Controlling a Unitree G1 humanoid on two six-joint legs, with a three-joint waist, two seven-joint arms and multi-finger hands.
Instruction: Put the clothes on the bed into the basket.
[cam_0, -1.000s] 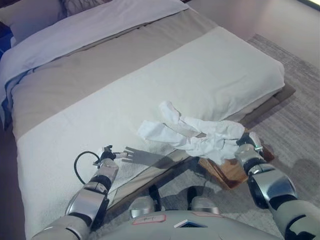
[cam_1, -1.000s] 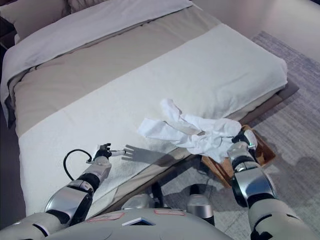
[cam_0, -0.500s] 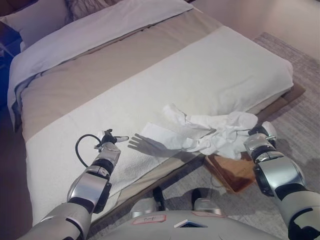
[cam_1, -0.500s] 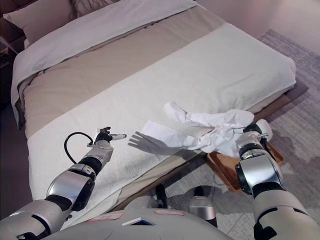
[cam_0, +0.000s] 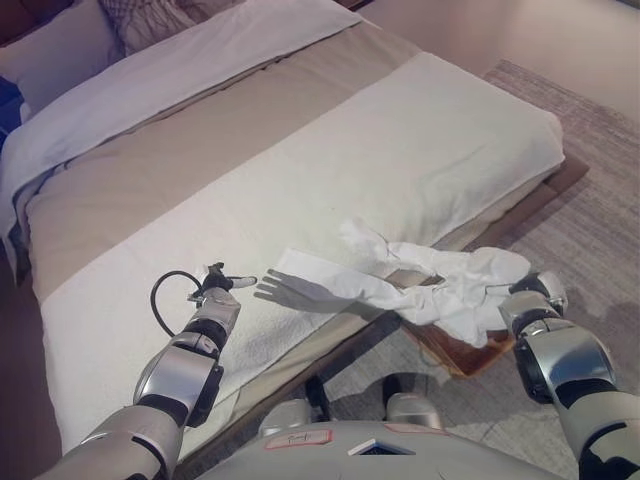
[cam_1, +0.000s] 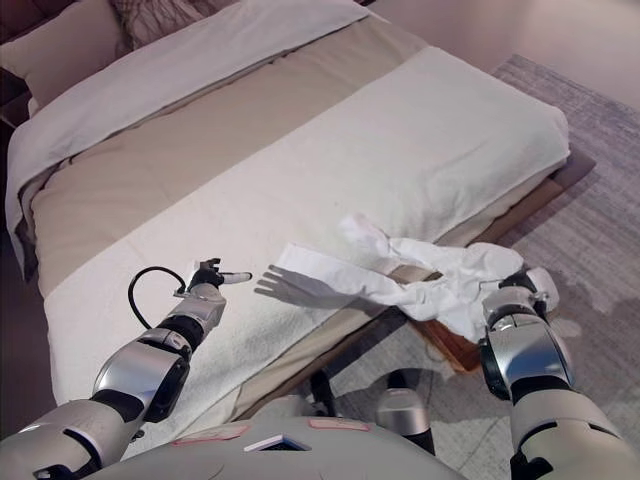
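Observation:
A white garment (cam_0: 420, 275) lies stretched from the bed's near edge out to the right, over a brown wooden basket (cam_0: 452, 352) on the floor beside the bed. My right hand (cam_0: 533, 295) is at the garment's right end, fingers curled on the cloth, holding it above the basket's right side. The garment's left part (cam_1: 320, 270) still rests on the white bed cover (cam_0: 420, 150). My left hand (cam_0: 222, 287) hovers over the bed's near edge, left of the garment, fingers straight and holding nothing. Most of the basket is hidden under the cloth.
The bed has a beige band (cam_0: 180, 150) across its middle and pillows (cam_0: 60, 50) at the head. A grey rug (cam_0: 600, 200) covers the floor at the right. The dark bed frame (cam_0: 560, 180) juts out below the mattress.
My right hand has pulled the garment rightward, so it is stretched out and more of it hangs over the basket. My left hand has moved a short way and risen a little. The camera has shifted.

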